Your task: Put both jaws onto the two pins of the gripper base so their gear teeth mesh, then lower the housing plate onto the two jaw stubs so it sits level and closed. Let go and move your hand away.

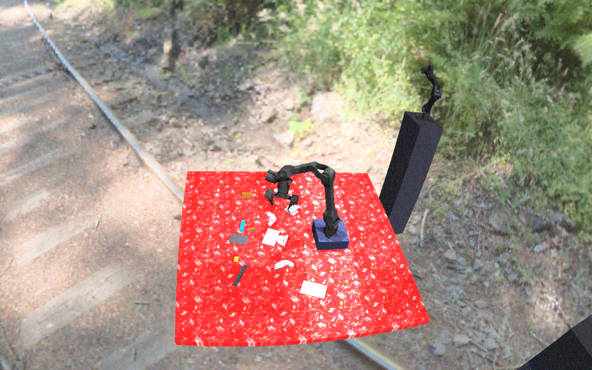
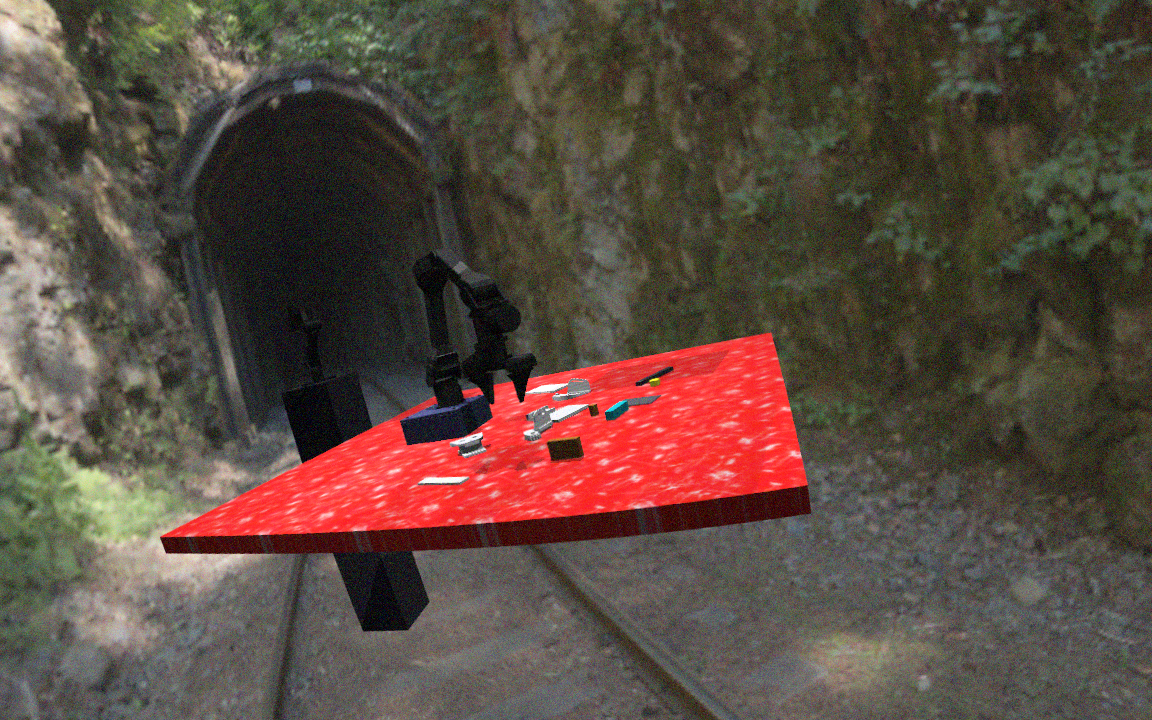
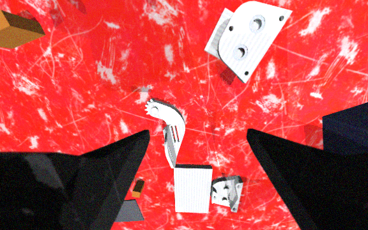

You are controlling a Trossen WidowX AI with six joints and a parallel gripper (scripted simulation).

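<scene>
My gripper point(image 1: 280, 207) point(image 2: 505, 400) point(image 3: 197, 133) is open and empty above the table. Below it, a white toothed jaw point(image 1: 271, 218) point(image 3: 179, 122) lies with its gear end towards the upper left in the wrist view. The other jaw point(image 1: 283, 263) point(image 2: 577, 387) lies apart, nearer the front in the top view. A white part with two large holes point(image 1: 292, 210) point(image 2: 469, 444) point(image 3: 249, 38) lies at the wrist view's upper right. Another white part with holes point(image 1: 282, 239) point(image 3: 219, 191) lies beside a white slab. I cannot tell which is base or housing.
The white slab point(image 1: 270, 237) point(image 3: 193, 190) lies mid-table; another point(image 1: 313, 289) is nearer the front. An orange block point(image 1: 246, 195) point(image 2: 565, 448) point(image 3: 11, 33), cyan block point(image 1: 242, 225) point(image 2: 616, 410), grey slab point(image 1: 238, 238), yellow cube point(image 1: 236, 259) and dark bar point(image 1: 239, 274) lie left. The arm's blue base point(image 1: 330, 242) stands right.
</scene>
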